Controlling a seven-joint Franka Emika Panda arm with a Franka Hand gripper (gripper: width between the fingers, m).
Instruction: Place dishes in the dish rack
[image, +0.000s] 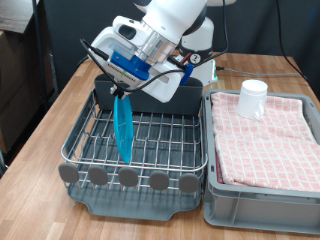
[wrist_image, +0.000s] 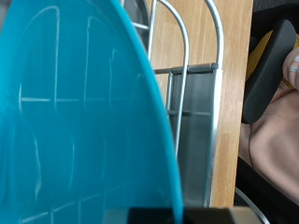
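My gripper (image: 122, 90) is shut on the top rim of the round light-blue plate (image: 123, 126). It holds the plate upright on edge, with the lower rim down among the wires of the silver dish rack (image: 160, 142). In the wrist view the plate (wrist_image: 75, 112) fills most of the picture, with rack wires (wrist_image: 183, 84) beside it. The small white mug (image: 253, 98) stands on the pink checked cloth (image: 270, 130) at the exterior view's right. The wooden spoon is not in view.
The rack's dark grey caddy (image: 165, 98) stands behind the plate, under the arm. Round grey discs (image: 128, 177) line the rack's near edge. The grey crate (image: 262, 195) with the cloth sits right of the rack. All rest on a wooden table (image: 40, 120).
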